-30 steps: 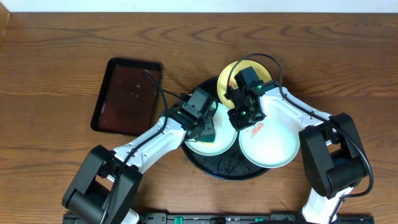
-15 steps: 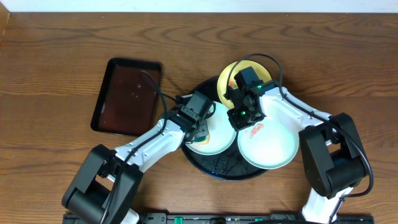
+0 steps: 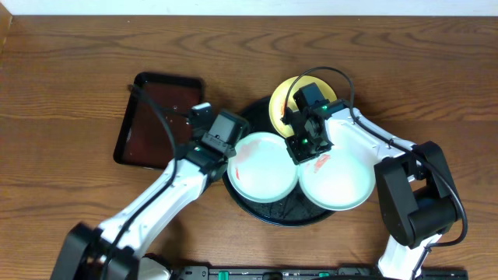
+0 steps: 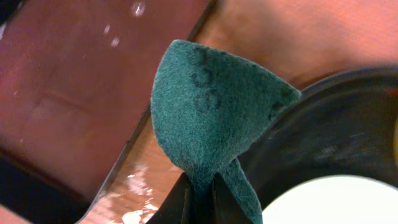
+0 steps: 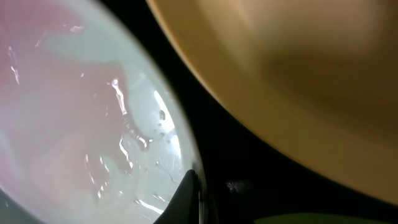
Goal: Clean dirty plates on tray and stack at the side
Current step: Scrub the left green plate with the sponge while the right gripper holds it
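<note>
Dirty plates on the round black tray: pale yellow plate far, left mint-white plate and red-smeared right mint-white plate near. Only the left wrist view shows the green scouring pad pinched fast in the left gripper. Wooden table, wet beside the brown rectangular tray. The left gripper hangs just left of the left plate. The right gripper sits among all three plates, and its jaws are together.
</note>
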{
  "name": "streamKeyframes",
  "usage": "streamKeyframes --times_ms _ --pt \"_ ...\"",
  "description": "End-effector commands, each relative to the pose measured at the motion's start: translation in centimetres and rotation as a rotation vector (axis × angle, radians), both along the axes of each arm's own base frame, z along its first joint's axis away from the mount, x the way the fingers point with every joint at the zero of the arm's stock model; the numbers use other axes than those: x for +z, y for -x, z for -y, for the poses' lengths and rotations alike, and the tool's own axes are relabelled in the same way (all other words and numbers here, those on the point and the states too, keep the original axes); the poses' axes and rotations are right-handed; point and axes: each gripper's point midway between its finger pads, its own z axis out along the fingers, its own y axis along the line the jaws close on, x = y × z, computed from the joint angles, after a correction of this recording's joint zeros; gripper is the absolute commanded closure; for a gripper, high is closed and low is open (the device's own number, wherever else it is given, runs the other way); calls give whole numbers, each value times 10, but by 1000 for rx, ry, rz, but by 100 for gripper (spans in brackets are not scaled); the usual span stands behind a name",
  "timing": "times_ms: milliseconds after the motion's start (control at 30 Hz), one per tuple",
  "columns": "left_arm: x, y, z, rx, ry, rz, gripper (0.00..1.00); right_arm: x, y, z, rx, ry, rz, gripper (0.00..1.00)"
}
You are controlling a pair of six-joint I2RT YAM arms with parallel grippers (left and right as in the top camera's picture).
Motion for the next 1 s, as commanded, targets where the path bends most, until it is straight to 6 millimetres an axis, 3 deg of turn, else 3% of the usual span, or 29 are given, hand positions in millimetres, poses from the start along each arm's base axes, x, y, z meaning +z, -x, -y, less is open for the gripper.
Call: streamKeyframes --times_ms 0,100,200,267,333,467,700,967 --pt "8 4 38 -125 194 -19 93 -10 -2 12 3 64 7 95" --pt "0 22 89 -213 464 -142 92 -10 -3 12 2 61 13 94" --pt "-6 45 130 -324 622 -272 93 -9 -8 9 -33 53 26 96" --pt "-14 57 139 -358 612 -314 92 -9 -13 7 -81 43 34 99" --pt "-21 61 137 -355 577 -324 93 -8 -14 6 -108 41 32 99" --pt "-42 60 113 -278 449 -301 93 -9 -14 6 -235 42 0 99" --pt "-45 50 99 -229 376 -251 93 -9 -13 7 -386 48 -37 99" --pt "-43 33 107 -204 415 -188 93 -9 -14 7 -416 47 -44 99"
